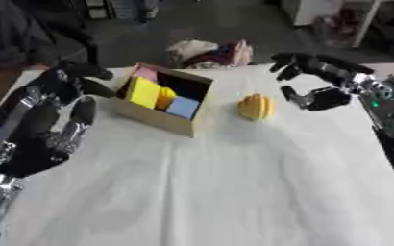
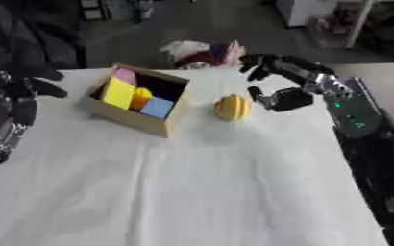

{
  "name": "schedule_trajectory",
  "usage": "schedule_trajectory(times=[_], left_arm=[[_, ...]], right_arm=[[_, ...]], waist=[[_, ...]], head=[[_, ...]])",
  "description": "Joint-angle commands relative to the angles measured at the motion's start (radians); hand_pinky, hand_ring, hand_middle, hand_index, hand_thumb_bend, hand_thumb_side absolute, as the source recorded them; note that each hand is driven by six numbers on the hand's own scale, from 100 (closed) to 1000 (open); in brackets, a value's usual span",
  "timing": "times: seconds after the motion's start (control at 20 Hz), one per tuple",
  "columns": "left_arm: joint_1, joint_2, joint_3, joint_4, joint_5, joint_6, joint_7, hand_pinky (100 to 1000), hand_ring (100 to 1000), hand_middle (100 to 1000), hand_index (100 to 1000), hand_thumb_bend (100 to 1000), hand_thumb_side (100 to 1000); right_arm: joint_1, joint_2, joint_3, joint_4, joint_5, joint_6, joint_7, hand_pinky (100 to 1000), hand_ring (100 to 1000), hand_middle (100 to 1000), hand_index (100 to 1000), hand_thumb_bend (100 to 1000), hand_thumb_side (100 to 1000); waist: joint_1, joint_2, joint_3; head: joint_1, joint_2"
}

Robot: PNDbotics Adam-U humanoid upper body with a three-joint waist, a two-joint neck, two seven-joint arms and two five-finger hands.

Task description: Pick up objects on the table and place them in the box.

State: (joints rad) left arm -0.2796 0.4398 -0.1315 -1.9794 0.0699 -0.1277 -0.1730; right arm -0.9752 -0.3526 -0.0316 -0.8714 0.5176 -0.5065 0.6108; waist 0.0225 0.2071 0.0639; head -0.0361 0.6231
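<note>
Right robot hand point(image 1: 322, 81) hovers spread, just right of a yellow ribbed ball point(image 1: 257, 106); left robot hand point(image 1: 49, 120) is held open above the worktop, beside the cardboard box point(image 1: 163, 117).

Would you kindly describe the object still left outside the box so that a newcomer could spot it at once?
On the white table, look just right of the open cardboard box. There sits a rounded yellow-orange object, alone on the cloth, between the box and the robot's open right hand. Unlike the coloured pieces nearby, it lies outside the box.

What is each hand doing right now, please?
Left hand: open, holding nothing, beside the box.
Right hand: open, empty, just right of the yellow object.
</note>
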Motion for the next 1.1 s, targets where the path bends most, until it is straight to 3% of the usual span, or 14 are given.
schedule_trajectory(times=[0.05,0.35,0.45,0.6,0.75,1.0,1.1], left_arm=[[0.036,-0.05,-0.003,-0.02,-0.004,0.036,-0.013,764,669,713,821,100,575],[0.067,-0.125,-0.019,-0.021,-0.037,0.063,-0.051,758,657,697,820,100,586],[0.074,-0.134,-0.016,-0.021,-0.046,0.065,-0.051,757,655,694,819,100,589],[0.082,-0.14,-0.012,-0.021,-0.057,0.069,-0.046,756,653,692,819,100,593],[0.086,-0.145,-0.01,-0.021,-0.068,0.073,-0.041,755,652,691,819,100,594],[0.088,-0.155,-0.015,-0.021,-0.079,0.078,-0.041,753,650,690,820,100,594],[0.087,-0.158,-0.017,-0.021,-0.082,0.076,-0.043,752,648,690,820,100,591]], right_arm=[[-0.029,-0.008,-0.05,0.059,0.055,0.023,-0.028,917,914,912,1000,100,413],[-0.049,-0.016,-0.064,0.191,0.145,0.111,-0.116,933,932,923,1000,100,432],[-0.049,-0.023,-0.051,0.218,0.176,0.143,-0.148,943,944,929,1000,100,401],[-0.049,-0.038,-0.037,0.234,0.223,0.19,-0.195,967,969,940,1000,100,276],[-0.05,-0.054,-0.004,0.248,0.272,0.238,-0.243,980,984,940,1000,100,251],[-0.053,-0.047,0.063,0.288,0.349,0.316,-0.321,974,974,894,982,100,283],[-0.052,-0.034,0.096,0.321,0.378,0.343,-0.349,969,968,867,968,100,335]], waist=[[-0.005,-0.027,0.032],[-0.018,-0.03,0.107],[-0.023,-0.03,0.117],[-0.03,-0.029,0.124],[-0.037,-0.03,0.128],[-0.043,-0.029,0.131],[-0.042,-0.028,0.132]], head=[[-0.059,0.002],[-0.137,-0.005],[-0.146,-0.008],[-0.152,-0.013],[-0.155,-0.015],[-0.157,-0.021],[-0.157,-0.021]])
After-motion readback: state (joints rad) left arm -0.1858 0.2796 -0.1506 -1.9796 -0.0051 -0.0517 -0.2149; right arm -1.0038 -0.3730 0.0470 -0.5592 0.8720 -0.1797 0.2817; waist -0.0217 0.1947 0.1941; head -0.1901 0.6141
